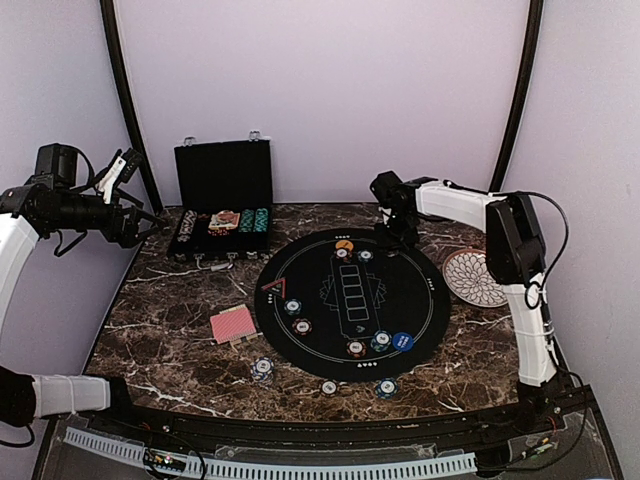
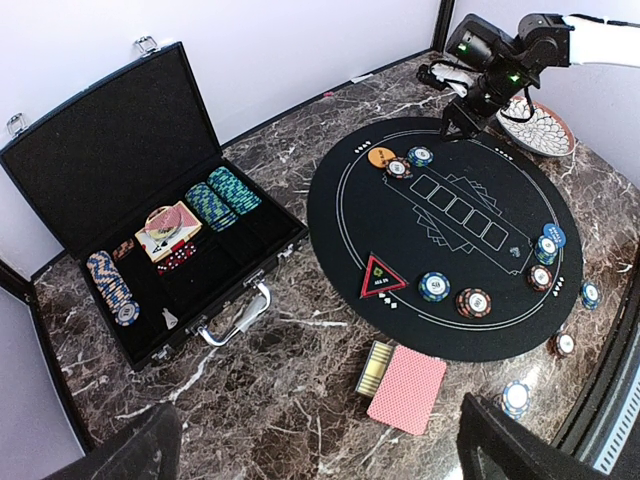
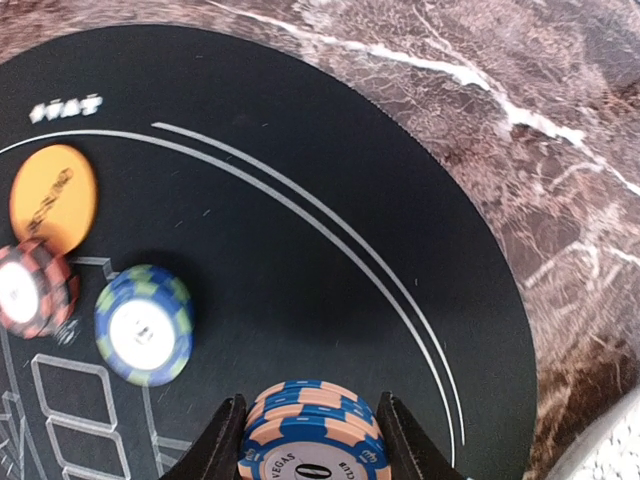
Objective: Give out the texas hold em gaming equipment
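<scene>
- Chips, a blue-and-peach stack, sit pinched upright between the fingers of the right pincer, which hangs low over the far rim of the mat. The level grip looks meant to set the stack down flat.
- Just beside that pincer, to the left in its wrist view, lie a blue-green chip, a red chip and the orange disc. They look like one seat's share, and the held stack seems bound for a spot near them.
- More chips and the blue disc ring the mat's near edge, well apart from the right pincer.
- Spread wide and holding nothing, the left pincer is raised off the table's left side, likely waiting its turn.
- Below the left pincer lies the open case, with chips in its trays, and nearer it the cards rest just beside the mat.
</scene>
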### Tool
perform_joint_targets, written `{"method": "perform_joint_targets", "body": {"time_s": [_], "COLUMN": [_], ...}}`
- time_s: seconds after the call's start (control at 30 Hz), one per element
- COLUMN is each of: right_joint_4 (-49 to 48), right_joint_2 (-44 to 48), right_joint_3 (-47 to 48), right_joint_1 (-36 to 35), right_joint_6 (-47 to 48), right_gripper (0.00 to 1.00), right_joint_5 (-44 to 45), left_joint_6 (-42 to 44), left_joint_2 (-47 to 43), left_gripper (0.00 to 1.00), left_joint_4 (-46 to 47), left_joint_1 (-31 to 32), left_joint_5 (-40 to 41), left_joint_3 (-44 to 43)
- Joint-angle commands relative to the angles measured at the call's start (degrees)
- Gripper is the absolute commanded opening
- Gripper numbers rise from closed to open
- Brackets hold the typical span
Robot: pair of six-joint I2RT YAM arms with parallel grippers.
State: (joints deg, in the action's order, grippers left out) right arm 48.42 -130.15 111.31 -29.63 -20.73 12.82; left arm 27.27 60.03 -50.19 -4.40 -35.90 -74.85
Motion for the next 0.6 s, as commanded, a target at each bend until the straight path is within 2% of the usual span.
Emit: {"method": "perform_joint_targets", "body": {"time_s": [0.0,0.23,0.37,0.43,0.57], "right_joint_4": [-2.4,-2.65,-2.7,-2.72,-2.6], "right_joint_2": [-3.37,-7.54,-8.85,-9.14,-8.84], "right_joint_3": [3.42,7.27,8.02,7.83,7.02], "right_joint_1": [0.93,1.44,1.51,1.59,1.68], "right_joint_6": [0.47,0.03,-0.12,-0.1,-0.05], "right_gripper": [0.2,0.21,0.25,0.3,0.47], "right_joint_5": [-1.41,-3.76,-5.28,-5.43,-4.8], "left_joint_6": [0.62,0.98,1.39,1.51,1.64], "left_joint_2": [0.01,0.14,0.26,0.22,0.35], "left_gripper": [0.99,0.99,0.99,0.99,0.99], "left_joint_4": [-0.02,-0.36,-0.63,-0.47,-0.34], "left_joint_1": [-0.29,-0.34,-0.34,-0.34,-0.31], "left_joint_5": [-0.55,0.15,0.51,0.69,0.91], "left_joint_3": [0.48,0.01,0.0,0.23,0.56]}}
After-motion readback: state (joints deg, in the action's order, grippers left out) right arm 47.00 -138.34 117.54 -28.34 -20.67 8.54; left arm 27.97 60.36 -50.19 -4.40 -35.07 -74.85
